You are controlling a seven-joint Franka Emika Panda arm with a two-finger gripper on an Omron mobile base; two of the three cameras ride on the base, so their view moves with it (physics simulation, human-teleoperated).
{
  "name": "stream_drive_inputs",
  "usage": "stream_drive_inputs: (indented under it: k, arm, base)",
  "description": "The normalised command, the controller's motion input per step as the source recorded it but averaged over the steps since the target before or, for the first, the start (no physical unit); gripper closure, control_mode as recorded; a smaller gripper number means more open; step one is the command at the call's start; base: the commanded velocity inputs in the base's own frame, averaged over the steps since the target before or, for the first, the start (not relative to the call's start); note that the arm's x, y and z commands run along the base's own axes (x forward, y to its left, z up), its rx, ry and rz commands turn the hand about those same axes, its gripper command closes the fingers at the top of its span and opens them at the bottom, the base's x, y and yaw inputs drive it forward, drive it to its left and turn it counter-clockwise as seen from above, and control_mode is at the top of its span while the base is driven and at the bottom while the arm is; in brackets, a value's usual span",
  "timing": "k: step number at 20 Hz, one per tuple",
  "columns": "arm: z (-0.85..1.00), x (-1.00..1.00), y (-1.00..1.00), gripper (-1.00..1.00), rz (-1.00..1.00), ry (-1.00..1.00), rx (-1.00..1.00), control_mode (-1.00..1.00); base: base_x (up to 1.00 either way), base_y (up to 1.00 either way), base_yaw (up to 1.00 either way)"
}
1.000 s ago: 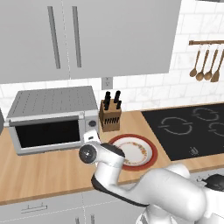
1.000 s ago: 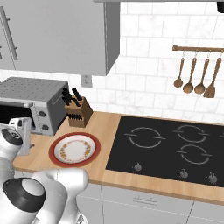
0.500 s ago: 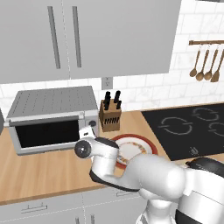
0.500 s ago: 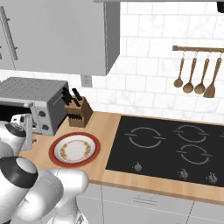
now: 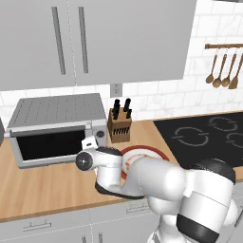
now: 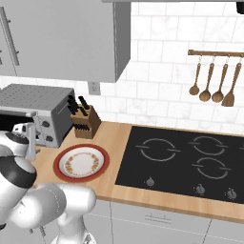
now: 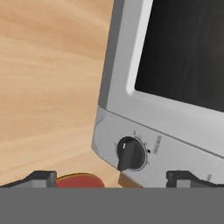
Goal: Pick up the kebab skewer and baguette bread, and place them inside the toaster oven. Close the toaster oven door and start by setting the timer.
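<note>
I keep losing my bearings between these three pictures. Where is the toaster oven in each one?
Left base view: the toaster oven stands at middle left on the counter, its door shut.
Right base view: it sits at the far left edge, partly behind the arm.
Hand view: its front corner takes up the right side, rolled, with a dark knob below.
Shared landmark: the red-rimmed plate.

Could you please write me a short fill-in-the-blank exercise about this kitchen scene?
1. The toaster oven door is ____.
2. The gripper is open and faces a round ____ on the oven's panel.
3. The red-rimmed plate lies between the toaster oven and the ____.
4. The knife block stands just ____ the plate.

Missing words: closed; knob; stove; behind
</note>
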Motion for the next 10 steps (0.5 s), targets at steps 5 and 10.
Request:
stream_drive_inputs:
  k: [5, 10]
  arm:
    - [-0.09, 0.15, 0.00, -1.00, -0.01, 0.00, 0.00, -1.00]
    - [-0.15, 0.15, 0.00, -1.00, -0.02, -0.02, 0.00, -1.00]
  base:
    - [0.00, 0.00, 0.00]
    - [0.00, 0.00, 0.00]
